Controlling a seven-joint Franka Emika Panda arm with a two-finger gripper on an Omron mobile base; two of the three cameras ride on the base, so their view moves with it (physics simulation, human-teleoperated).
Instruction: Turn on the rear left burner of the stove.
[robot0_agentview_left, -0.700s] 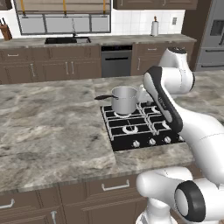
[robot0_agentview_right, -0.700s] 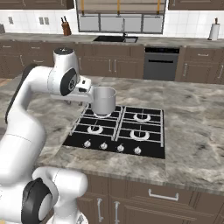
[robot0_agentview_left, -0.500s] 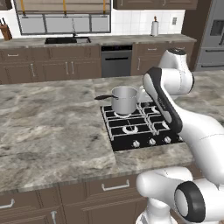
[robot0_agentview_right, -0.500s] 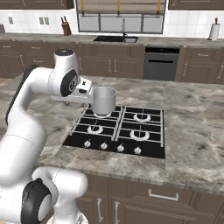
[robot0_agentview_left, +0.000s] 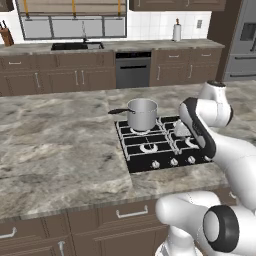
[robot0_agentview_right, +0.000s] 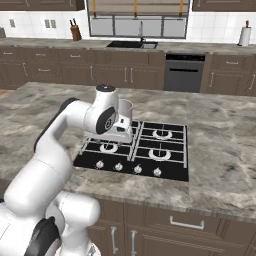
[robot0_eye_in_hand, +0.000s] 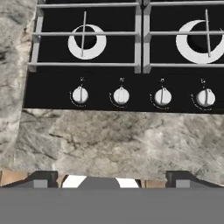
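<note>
The black stove (robot0_agentview_left: 134, 152) (robot0_agentview_right: 176, 170) is set into the marble island. A steel pot (robot0_agentview_left: 142, 113) (robot0_agentview_right: 126, 110) stands on the rear left burner (robot0_agentview_left: 139, 131), so just a sliver of its ring shows below the pot. My gripper (robot0_eye_in_hand: 111, 179) is open, its dark fingertips (robot0_eye_in_hand: 43, 178) wide apart with nothing between them. It hovers over the stove's front left part (robot0_agentview_right: 121, 135) and looks down on the row of silver knobs (robot0_eye_in_hand: 121, 96) and the two front burners (robot0_eye_in_hand: 87, 42). The leftmost knob (robot0_eye_in_hand: 80, 95) (robot0_agentview_right: 100, 164) lies up and left of the fingertips.
Marble counter (robot0_agentview_left: 60, 145) surrounds the stove, with its front edge (robot0_eye_in_hand: 109, 168) just above my fingertips. The pot's dark handle (robot0_agentview_left: 118, 111) sticks out to the left. My own arm (robot0_agentview_left: 200, 130) covers the stove's right half in the left base view.
My arm has swung down and toward the stove's front, bringing the hand lower over the front left grates. Pot and stove stay put.
</note>
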